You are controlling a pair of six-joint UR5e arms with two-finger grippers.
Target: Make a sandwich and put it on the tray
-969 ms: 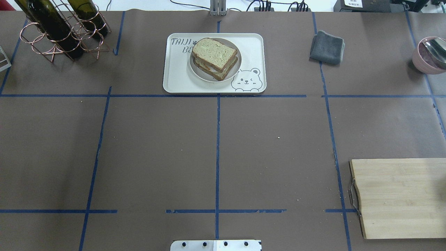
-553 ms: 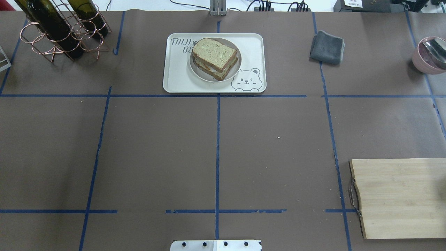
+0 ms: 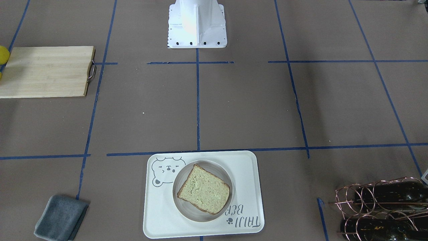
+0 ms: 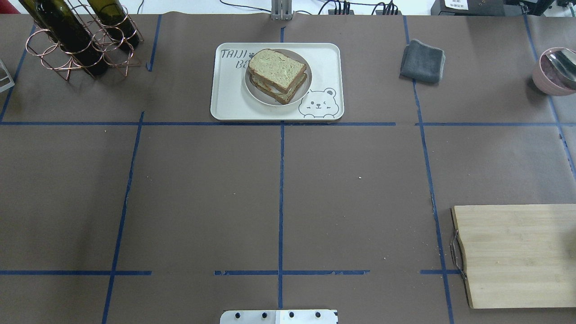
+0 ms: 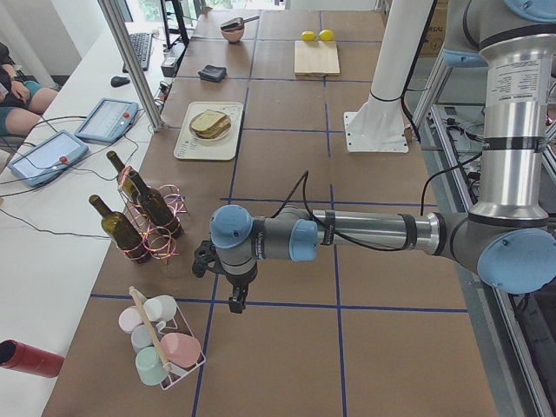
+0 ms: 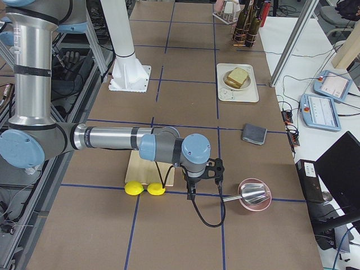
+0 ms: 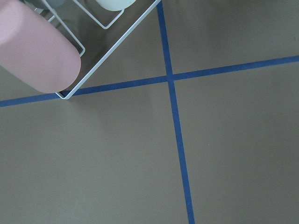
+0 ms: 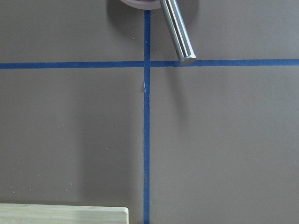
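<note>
The sandwich, two bread slices stacked with a thin pale filling at the edge, lies on a small round plate on the cream tray at the table's far middle. It also shows in the front view, where only the top slice shows. The egg's yolk is hidden. Both grippers are far from it. My left gripper hangs over the table's left end near a cup rack; my right gripper hangs at the right end near a pink bowl. Both are open.
A wooden cutting board lies near right, with two lemons beside it. A grey cloth and a pink bowl with a metal ladle sit far right. A copper wine rack stands far left, the cup rack beyond it.
</note>
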